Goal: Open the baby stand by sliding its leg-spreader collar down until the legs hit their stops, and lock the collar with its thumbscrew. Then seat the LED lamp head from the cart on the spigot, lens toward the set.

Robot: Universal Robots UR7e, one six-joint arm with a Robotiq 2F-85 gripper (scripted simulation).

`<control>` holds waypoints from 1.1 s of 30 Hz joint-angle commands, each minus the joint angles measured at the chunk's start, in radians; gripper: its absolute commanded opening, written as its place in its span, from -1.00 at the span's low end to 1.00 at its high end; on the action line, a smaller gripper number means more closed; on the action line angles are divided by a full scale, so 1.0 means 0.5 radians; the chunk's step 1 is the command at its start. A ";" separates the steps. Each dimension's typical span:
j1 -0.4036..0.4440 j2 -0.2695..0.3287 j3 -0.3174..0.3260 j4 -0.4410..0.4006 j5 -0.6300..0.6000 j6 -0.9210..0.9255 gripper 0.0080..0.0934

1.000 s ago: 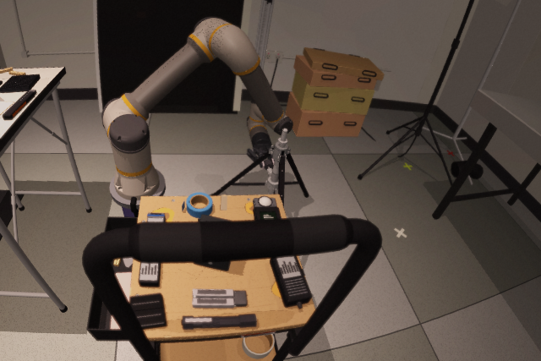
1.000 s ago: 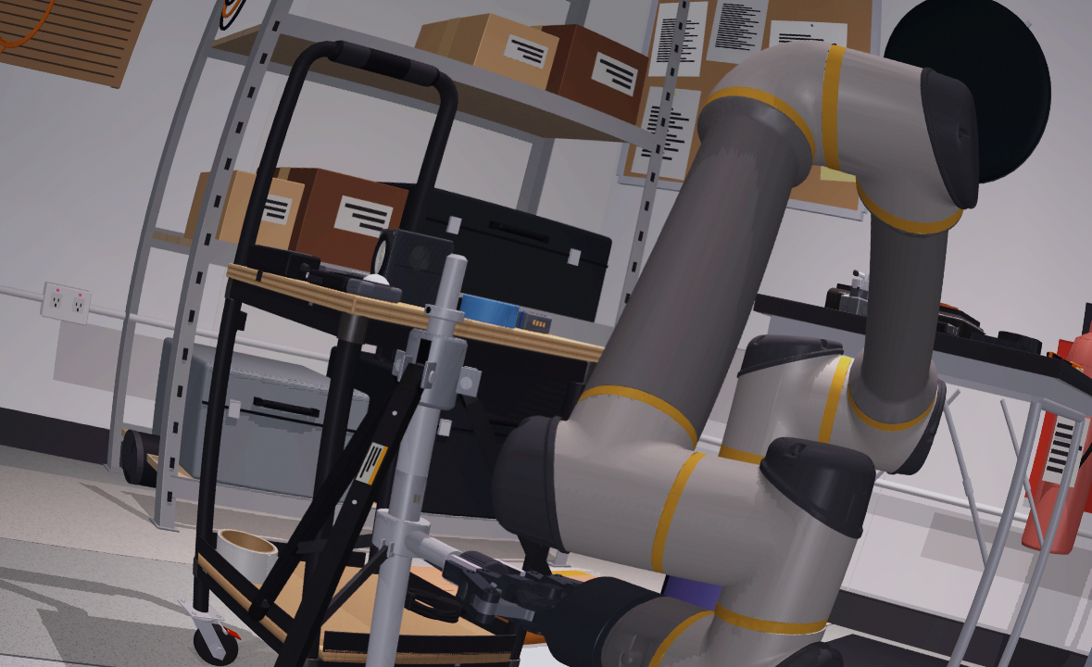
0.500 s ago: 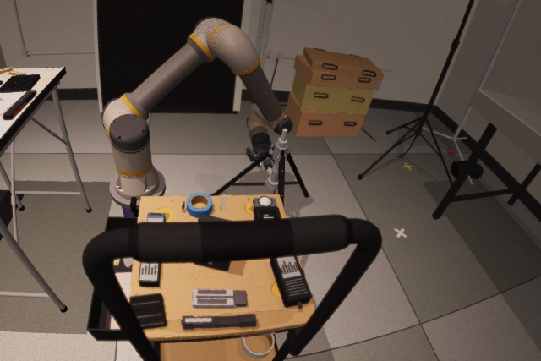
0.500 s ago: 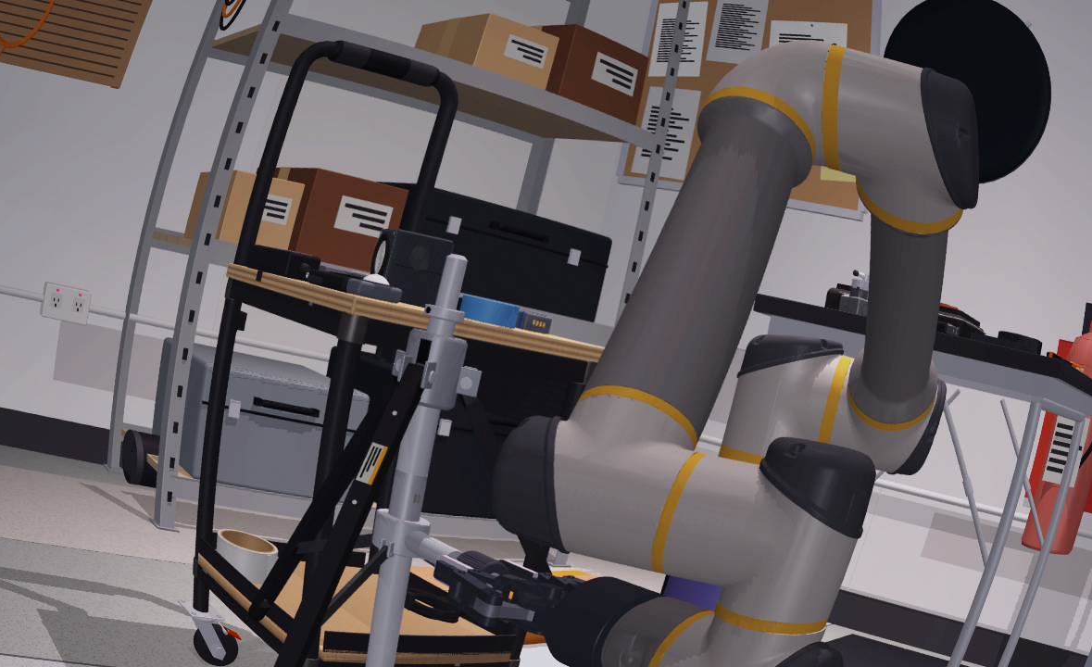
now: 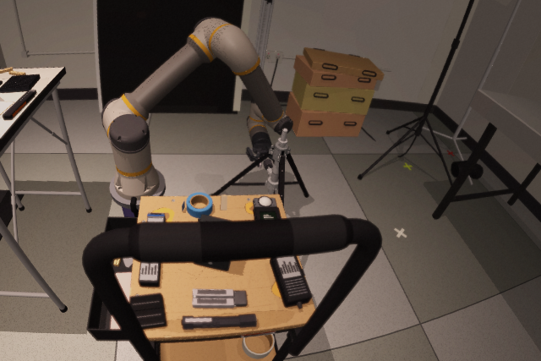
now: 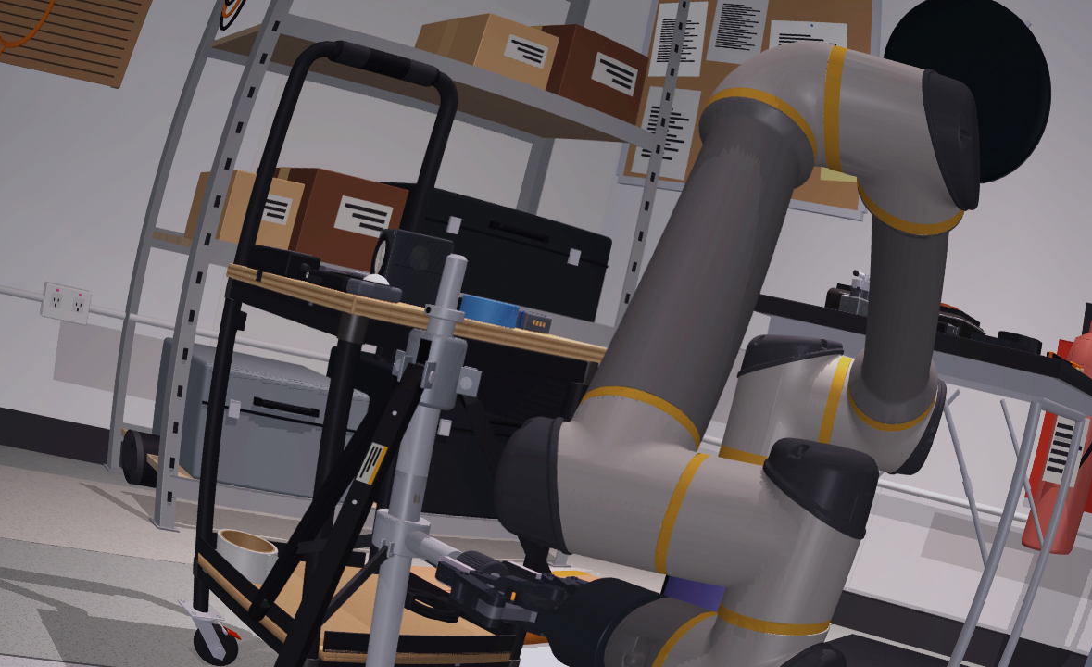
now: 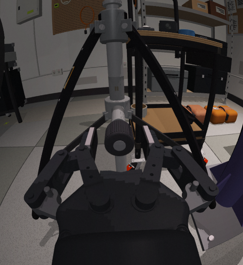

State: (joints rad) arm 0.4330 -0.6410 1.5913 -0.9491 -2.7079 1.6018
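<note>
My gripper (image 7: 119, 134) is low beside the baby stand (image 6: 417, 464), and it is open around the black knurled thumbscrew (image 7: 119, 141) without holding it. The thumbscrew sticks out of the grey leg-spreader collar (image 7: 117, 105), which sits low on the grey column. The stand's black legs (image 7: 63, 99) are spread out over the floor. The bare spigot (image 6: 453, 278) tops the column. The LED lamp head (image 6: 414, 259) sits on the cart top behind the stand. In the side camera the gripper (image 5: 261, 157) is just left of the column (image 5: 279, 160).
The cart (image 5: 218, 269) stands close behind the stand, with a blue tape roll (image 5: 199, 204) and meters on its top. Stacked boxes (image 5: 334, 93) and a tall light stand (image 5: 419, 125) are to the right. A folding table (image 5: 26, 95) is to the left.
</note>
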 commanded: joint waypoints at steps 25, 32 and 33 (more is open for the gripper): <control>0.116 0.068 -0.172 0.102 0.116 0.000 0.22; 0.160 0.097 -0.244 0.143 0.159 0.000 0.22; 0.171 0.105 -0.263 0.154 0.170 0.000 0.22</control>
State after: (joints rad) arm 0.5181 -0.5874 1.4601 -0.8716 -2.6226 1.6016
